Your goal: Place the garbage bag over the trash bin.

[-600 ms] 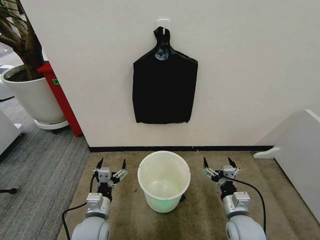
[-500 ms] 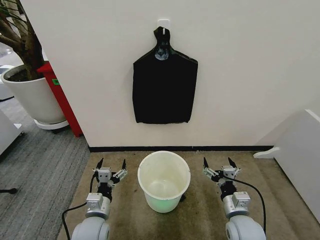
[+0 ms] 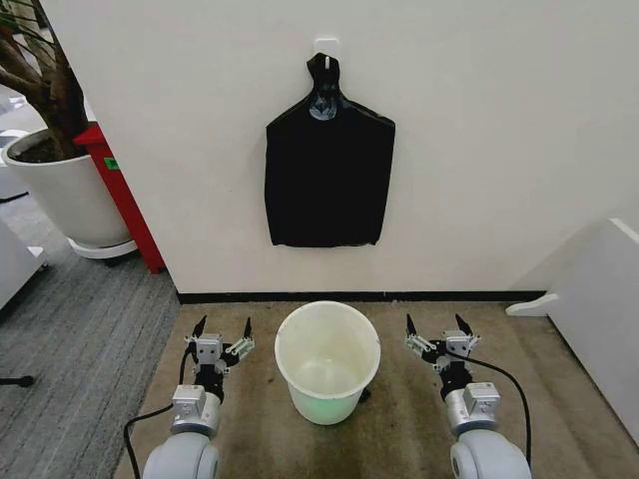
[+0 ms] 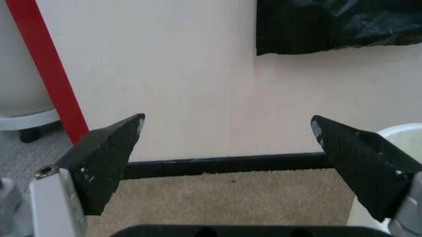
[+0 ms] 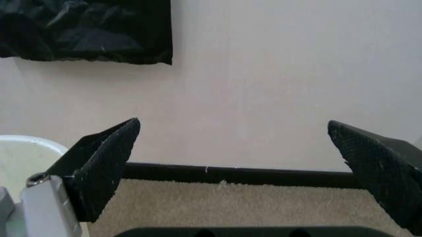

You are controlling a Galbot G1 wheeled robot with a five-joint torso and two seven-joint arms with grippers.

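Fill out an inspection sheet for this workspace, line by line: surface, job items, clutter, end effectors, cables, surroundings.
Surface: tan carpet in front of the wall; grey carpet to the left.
Job items: trash bin upright on the carpet between the arms, unlined; black bag hanging from a wall hook above it.
Clutter: nothing seen.
End effectors: left end effector open, left of the bin; right end effector open, right of it; both hold nothing.
Cables: black cable along the left arm, another along the right.
Surroundings: white plant pot, red post, white panel at right.
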